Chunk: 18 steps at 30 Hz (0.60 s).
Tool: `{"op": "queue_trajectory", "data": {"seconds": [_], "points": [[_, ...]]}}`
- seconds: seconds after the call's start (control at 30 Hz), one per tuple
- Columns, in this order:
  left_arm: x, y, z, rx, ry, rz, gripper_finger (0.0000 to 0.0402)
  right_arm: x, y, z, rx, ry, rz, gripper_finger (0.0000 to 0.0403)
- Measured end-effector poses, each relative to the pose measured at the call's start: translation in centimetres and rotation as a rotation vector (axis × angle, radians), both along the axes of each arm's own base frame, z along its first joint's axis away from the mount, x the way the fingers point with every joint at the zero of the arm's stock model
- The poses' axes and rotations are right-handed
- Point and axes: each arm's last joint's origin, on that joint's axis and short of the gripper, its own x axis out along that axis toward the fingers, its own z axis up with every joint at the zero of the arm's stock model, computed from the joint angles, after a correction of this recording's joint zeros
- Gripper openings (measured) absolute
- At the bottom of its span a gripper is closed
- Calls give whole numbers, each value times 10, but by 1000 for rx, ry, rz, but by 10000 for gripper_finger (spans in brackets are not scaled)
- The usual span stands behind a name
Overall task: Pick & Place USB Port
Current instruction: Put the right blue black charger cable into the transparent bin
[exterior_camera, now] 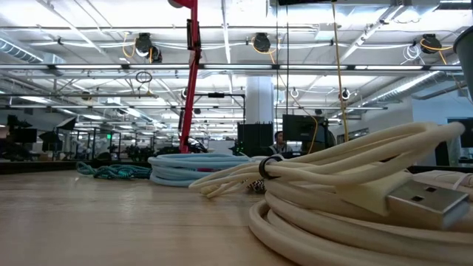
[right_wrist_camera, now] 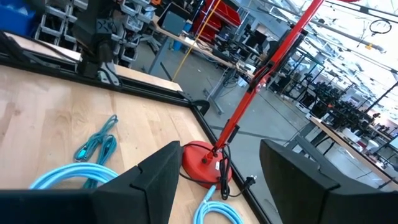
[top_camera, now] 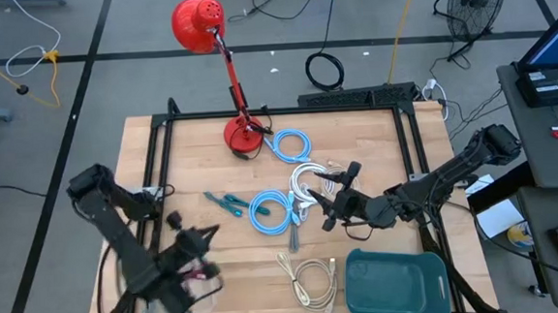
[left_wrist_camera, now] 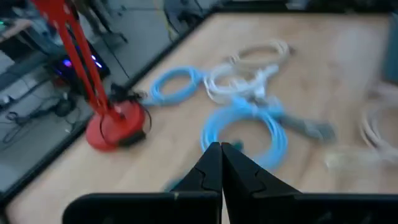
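wooden table (top_camera: 192,162), black frame along its edges. red desk lamp (top_camera: 244,131) at the far edge, base on the wood, stem leaning up to the shade; base seen also from the right wrist (right_wrist_camera: 202,163) and left wrist (left_wrist_camera: 115,124), stem as a red post in the low view (exterior_camera: 191,74). light blue cable coil (top_camera: 292,144) just beside the lamp base. second light blue coil (top_camera: 273,211) at table centre, also in the left wrist view (left_wrist_camera: 245,134). white cable bundle (top_camera: 308,182) between the two blue coils, touching the central one. small teal cable (top_camera: 226,202) left of the central coil, apart from it; seen too from the right wrist (right_wrist_camera: 96,146). cream usb cable (top_camera: 311,281) coiled at the near edge, just beside the teal bin (top_camera: 395,283); fills the low view, its usb-a plug (exterior_camera: 425,201) lying on top of the coil, metal end pointing right there. left gripper (top_camera: 207,240) near the table's near-left corner, well apart from the cream cable; fingers (left_wrist_camera: 210,168) pressed together, nothing between them. right gripper (top_camera: 333,209) over the white bundle and the edge of the central blue coil; fingers (right_wrist_camera: 155,180) spread wide, nothing held.
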Motion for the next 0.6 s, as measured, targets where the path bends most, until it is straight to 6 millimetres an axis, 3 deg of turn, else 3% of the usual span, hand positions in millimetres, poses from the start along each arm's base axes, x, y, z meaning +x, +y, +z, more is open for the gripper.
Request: {"op": "queue_trajectory", "data": {"seconds": [0.33,0.6], "points": [[62,91,-3,61,261,273,0,-9,7,6,-5,-4,32,212],[87,130,-7,95,331,278,0,-23,13,15,-7,-17,22,212]]}}
